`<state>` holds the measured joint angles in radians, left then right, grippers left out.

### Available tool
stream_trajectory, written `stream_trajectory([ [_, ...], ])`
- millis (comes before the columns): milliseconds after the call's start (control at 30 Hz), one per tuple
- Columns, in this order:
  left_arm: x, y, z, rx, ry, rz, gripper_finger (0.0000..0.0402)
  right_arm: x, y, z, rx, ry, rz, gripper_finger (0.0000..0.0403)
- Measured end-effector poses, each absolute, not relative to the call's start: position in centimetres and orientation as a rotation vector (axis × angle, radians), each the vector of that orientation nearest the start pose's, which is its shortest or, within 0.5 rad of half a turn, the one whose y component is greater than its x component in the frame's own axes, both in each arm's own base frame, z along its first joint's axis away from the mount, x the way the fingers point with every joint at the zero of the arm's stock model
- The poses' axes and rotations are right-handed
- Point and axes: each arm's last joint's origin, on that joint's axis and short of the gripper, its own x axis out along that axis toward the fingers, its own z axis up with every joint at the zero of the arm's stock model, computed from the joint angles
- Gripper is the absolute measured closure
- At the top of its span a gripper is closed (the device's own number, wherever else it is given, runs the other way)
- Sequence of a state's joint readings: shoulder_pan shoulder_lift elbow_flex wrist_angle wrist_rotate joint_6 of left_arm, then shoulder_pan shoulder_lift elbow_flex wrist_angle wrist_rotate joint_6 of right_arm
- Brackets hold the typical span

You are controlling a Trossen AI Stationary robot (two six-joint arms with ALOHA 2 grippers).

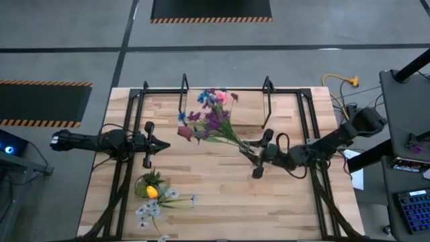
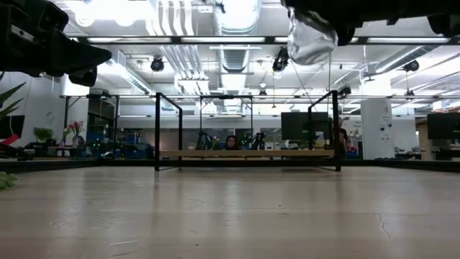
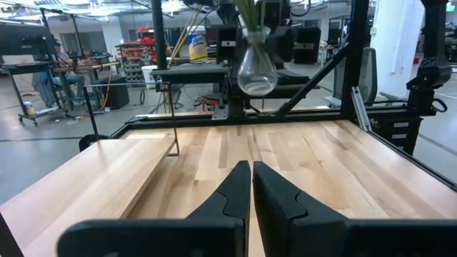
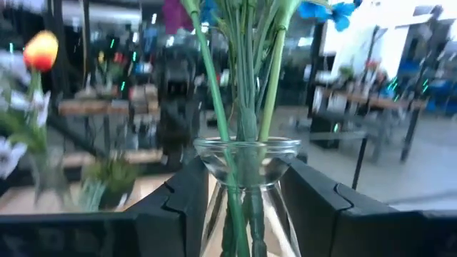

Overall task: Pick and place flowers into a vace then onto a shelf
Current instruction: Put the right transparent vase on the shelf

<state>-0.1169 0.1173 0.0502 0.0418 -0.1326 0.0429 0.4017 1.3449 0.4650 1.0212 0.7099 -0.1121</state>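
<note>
High view: the right gripper (image 1: 259, 156) has the vace (image 1: 250, 150) clamped and upright over mid-table, w/ the flowers (image 1: 212, 119) fanning out toward the shelf (image 1: 225, 107) at the far edge. The left gripper (image 1: 158, 144) waits on the table's left, fingers shut on nothing. A second bunch w/ a yellow bloom (image 1: 152, 192) stands on the tabletop (image 1: 222, 202) near the front-left, already in a glass vase.

Low view: vace (image 2: 310, 39) hangs up top, clear of the table; shelf (image 2: 248, 153) stands bare beyond.

Left wrist view: left gripper (image 3: 251, 187) closed, pads together, empty; vace (image 3: 256, 70) is aloft ahead of it, stems in its neck, well apart from it.

Right wrist view: right gripper (image 4: 245, 189) fingers part-closed on either side of the vace (image 4: 246, 168), green stems of the flowers (image 4: 246, 86) standing in it.

Judgement: flowers-in-vase looks done for the main bunch; lift is under way; setting it on the shelf is left, and poss. the second bunch too.
</note>
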Motion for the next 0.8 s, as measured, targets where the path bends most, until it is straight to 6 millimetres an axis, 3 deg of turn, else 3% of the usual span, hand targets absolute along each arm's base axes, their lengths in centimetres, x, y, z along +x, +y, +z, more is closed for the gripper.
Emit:
stream_trajectory([
  [267, 10.2, -0.8, 17.5, 0.046, 0.026, 0.015, 0.0402, 24.5, 7.0, 20.8, -0.071, -0.335, -0.289, 0.0259],
  [500, 10.2, -0.8, 17.5, 0.046, 0.026, 0.015, 0.0402, 25.8, 5.0, 18.7, -0.073, -0.276, -0.354, 0.0259],
  [800, 10.2, -0.8, 17.5, 0.046, 0.026, 0.015, 0.0402, 26.0, 2.8, 18.5, -0.092, -0.248, -0.523, 0.0259],
])
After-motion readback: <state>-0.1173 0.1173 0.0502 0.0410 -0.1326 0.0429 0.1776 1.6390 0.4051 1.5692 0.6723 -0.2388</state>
